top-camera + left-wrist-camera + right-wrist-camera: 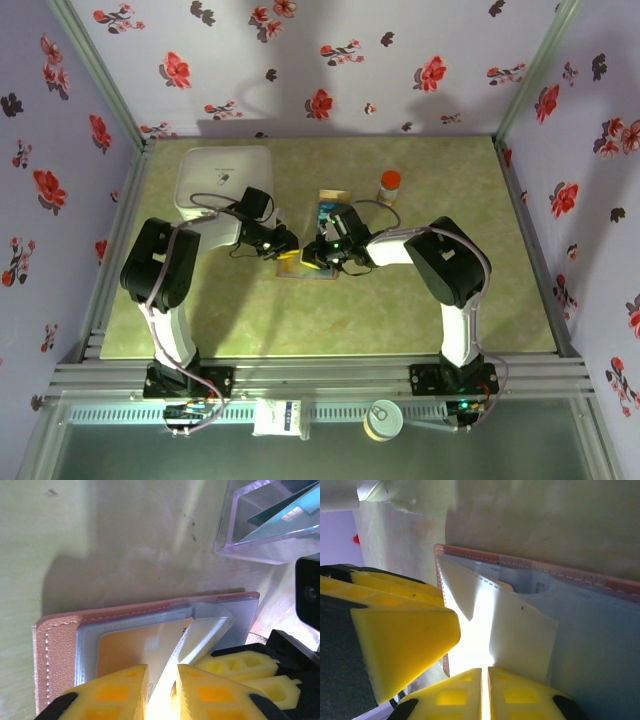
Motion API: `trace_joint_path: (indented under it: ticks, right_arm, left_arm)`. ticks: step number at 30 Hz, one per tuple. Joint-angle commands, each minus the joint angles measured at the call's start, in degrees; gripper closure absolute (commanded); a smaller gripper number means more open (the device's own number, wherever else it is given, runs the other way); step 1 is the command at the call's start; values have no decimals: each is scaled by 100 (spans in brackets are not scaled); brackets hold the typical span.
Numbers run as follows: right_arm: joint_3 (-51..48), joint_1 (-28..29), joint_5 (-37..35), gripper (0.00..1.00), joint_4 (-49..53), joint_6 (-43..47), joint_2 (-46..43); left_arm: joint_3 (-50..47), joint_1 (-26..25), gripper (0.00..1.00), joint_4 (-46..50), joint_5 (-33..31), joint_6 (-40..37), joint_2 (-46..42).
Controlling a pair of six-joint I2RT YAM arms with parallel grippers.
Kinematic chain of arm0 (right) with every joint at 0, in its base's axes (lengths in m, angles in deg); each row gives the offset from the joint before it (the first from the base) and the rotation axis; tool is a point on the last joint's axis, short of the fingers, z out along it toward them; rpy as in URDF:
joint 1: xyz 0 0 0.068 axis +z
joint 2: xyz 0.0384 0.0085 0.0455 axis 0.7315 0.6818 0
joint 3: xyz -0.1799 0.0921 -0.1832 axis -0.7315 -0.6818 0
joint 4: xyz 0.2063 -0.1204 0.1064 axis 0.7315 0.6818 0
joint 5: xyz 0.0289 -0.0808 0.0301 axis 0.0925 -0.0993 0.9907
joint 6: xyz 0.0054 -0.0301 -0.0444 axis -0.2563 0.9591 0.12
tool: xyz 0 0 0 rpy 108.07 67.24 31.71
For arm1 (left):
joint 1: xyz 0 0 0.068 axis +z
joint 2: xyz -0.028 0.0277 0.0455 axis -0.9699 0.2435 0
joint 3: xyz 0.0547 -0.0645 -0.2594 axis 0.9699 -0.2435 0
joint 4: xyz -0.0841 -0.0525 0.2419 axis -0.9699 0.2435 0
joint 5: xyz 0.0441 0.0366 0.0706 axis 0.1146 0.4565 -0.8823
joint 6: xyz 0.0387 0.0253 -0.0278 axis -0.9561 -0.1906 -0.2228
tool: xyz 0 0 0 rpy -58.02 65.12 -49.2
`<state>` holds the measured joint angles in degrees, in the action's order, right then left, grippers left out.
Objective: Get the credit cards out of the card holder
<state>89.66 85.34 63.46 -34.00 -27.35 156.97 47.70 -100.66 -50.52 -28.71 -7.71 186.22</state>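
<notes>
1 pale yellow card [125, 647] sitting deep inside blue-grey pocket of card holder [57, 650]: judging it thin, stiff, slick, light, best taken by pinching exposed short edge and sliding straight along pocket. Holder lying open and flat on table [100, 530] mid-workspace, tan stitched rim showing; looking soft, likely shifting unless pinned. Fingers of right gripper [485, 680] nearly closed, pinching pale pocket flap. Fingers of left gripper [161, 682] narrow, pale sheet running between; cannot tell whether gripping. Clear tray [225, 535] standing just beyond, teal cards [260, 515] leaning inside
</notes>
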Motion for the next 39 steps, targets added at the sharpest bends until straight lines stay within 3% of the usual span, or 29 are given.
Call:
trace_joint_path:
  ticks: [1,9,21,29,39]
  right_arm:
    - [-38,-27,69,86,-23,-87,-290]
    - [28,-43,-309,78,744,317,-1098]
    - [-127,-544,-1648,74,2618,966,-2422]
    - [-320,-836,-1716,69,3037,1113,-2973]
    - [-343,-798,-1502,68,2915,939,-2886]
  left_arm:
    - [12,-21,80,-82,168,103,-76]
    - [51,-114,78,60,194,124,-492]
    - [450,-692,61,43,142,311,-297]
    - [891,-1161,53,-13,107,408,405]
    - [859,-1001,49,96,48,229,192]
